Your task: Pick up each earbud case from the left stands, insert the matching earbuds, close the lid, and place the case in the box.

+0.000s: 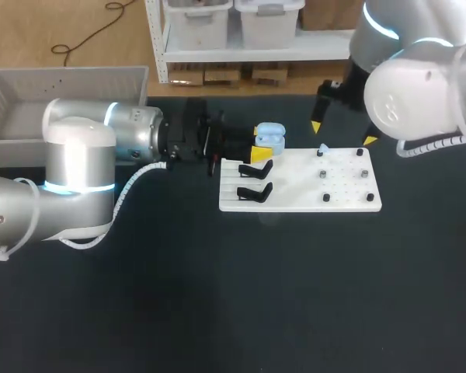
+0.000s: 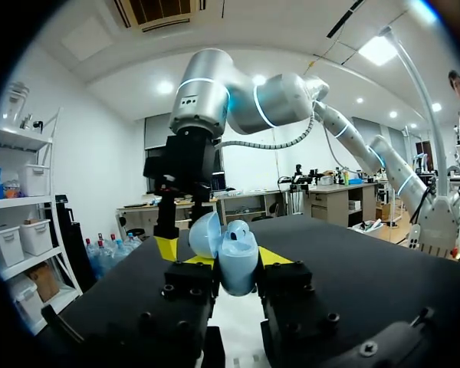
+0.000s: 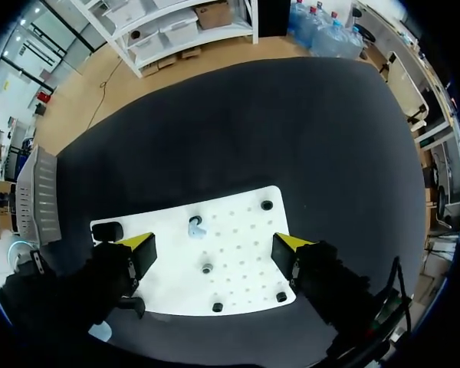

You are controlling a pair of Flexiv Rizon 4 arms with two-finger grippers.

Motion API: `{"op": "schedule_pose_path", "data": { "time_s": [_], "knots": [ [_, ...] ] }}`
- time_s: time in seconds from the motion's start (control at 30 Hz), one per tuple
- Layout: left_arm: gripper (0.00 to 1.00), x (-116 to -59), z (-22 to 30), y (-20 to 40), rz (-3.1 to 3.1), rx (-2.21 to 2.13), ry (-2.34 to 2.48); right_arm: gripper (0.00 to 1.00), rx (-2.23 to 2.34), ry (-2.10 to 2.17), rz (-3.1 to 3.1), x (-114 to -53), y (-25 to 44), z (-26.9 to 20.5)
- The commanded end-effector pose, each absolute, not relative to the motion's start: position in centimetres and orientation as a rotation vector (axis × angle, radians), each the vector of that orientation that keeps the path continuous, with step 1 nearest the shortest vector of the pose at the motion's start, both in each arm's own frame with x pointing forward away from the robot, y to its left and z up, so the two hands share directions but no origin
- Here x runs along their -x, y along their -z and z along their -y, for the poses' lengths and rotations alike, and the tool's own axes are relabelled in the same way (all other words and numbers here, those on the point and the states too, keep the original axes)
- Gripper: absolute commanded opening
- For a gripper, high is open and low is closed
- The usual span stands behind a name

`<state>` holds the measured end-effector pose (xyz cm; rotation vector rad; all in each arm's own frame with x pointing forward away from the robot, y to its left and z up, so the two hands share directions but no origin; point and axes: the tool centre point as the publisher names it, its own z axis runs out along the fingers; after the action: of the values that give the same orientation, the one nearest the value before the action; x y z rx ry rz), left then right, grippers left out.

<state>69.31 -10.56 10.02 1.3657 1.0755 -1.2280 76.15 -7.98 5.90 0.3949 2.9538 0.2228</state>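
Observation:
My left gripper (image 1: pixel 258 145) is shut on a light blue earbud case (image 1: pixel 270 137), held just above the white board's (image 1: pixel 299 186) left end. In the left wrist view the case (image 2: pixel 238 261) stands upright between the yellow-tipped fingers (image 2: pixel 274 256) with its lid (image 2: pixel 202 233) swung open. A small pale blue earbud (image 1: pixel 324 148) lies on the board near its far edge. My right gripper (image 1: pixel 343 134) hangs open above that part of the board. Seen from the right wrist, the earbud (image 3: pixel 195 227) lies just ahead of the wide-open right gripper (image 3: pixel 216 249), with nothing held.
Two empty black stands (image 1: pixel 255 169) (image 1: pixel 254 192) sit on the board's left end. Several small black pegs (image 1: pixel 324 174) dot its right part. A grey box (image 1: pixel 31 101) stands at the table's far left, behind my left arm.

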Motion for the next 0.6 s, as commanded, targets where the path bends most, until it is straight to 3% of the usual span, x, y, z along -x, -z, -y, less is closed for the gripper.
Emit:
{"op": "schedule_pose_path", "data": {
  "time_s": [0.03, 0.6],
  "knots": [
    [0.0, -69.3, 10.5, -10.0, -1.077, -1.366, 1.226, 1.0, -0.395, -0.222, -2.957, -76.2, -5.9, 8.0],
    [0.0, -69.3, 10.5, -10.0, -1.077, -1.366, 1.226, 1.0, -0.335, -0.085, -2.896, -76.4, -7.5, 8.2]
  ]
}}
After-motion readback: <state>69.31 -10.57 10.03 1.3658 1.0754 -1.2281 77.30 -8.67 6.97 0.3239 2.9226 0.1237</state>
